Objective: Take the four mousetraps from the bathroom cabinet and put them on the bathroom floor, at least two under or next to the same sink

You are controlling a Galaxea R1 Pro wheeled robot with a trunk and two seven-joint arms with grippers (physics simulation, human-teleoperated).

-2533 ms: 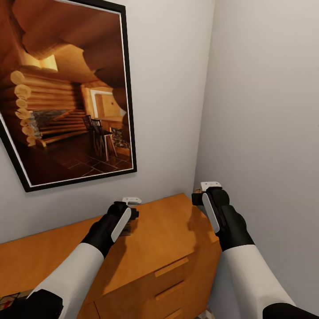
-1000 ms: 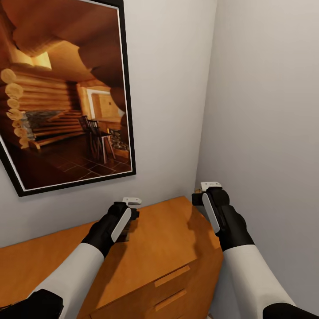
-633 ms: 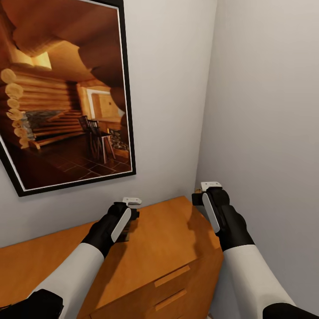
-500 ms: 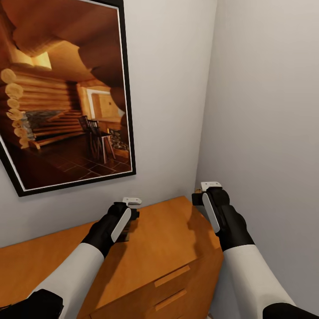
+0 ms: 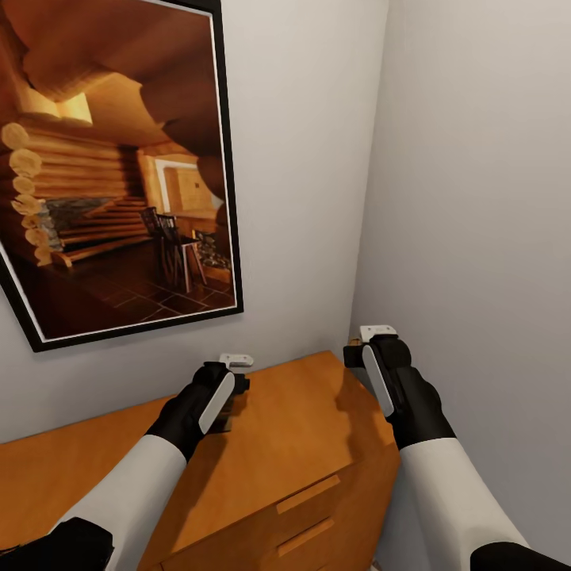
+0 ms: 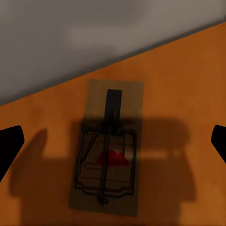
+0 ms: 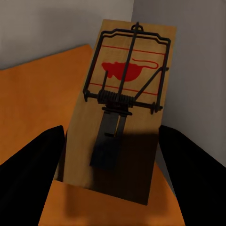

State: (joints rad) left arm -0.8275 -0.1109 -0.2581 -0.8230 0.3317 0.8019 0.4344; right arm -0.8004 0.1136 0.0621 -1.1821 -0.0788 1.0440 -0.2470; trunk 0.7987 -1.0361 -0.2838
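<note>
The cabinet (image 5: 293, 444) is smooth orange-brown wood with a flat top and long bar handles on its drawer fronts. It stands in a corner of plain grey walls. A big picture (image 5: 111, 174) in a thin black frame hangs above it and shows a log house room.

The left gripper (image 5: 231, 396) hangs over the cabinet top. Its two black fingers (image 6: 9, 146) are spread wide apart and hold nothing. Between them, down on the wood, one mousetrap (image 6: 107, 149) lies flat in the gripper's shadow. It is a small tan board shaped like a rectangle, with thin black wire bent over it and a red mark in the middle.

The right gripper (image 5: 354, 347) is up near the corner of the walls, past the cabinet's end. Its dark fingers (image 7: 33, 155) sit on both sides of a second mousetrap (image 7: 125, 103) and hold it up off the cabinet. This board is also flat and tan, with a black coiled spring and a red mouse shape.
</note>
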